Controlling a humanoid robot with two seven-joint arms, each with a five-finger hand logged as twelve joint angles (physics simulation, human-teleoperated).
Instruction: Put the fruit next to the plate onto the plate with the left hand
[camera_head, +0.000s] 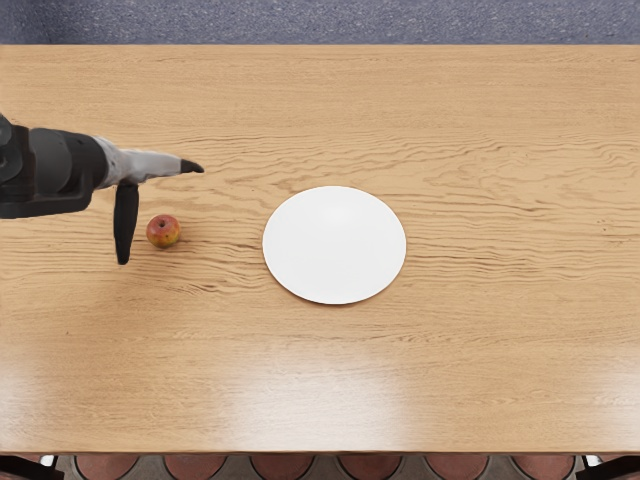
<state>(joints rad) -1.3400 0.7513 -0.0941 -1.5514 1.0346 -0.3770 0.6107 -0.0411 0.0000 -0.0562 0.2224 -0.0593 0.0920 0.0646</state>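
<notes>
Fingers spread wide on the left hand, holding nothing.
One finger points down just left of the red apple, which sits on the table, apart from the white plate to its right. Round things roll, so a bump from that finger could push the apple away, or a loose grab could drop it early.

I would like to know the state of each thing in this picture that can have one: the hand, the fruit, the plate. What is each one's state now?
left hand: open, fingers spread, holding nothing, just to the left of the apple.
apple: resting on the table, left of the plate and apart from it, not grasped.
plate: lying flat on the table, the apple not yet on it.
</notes>
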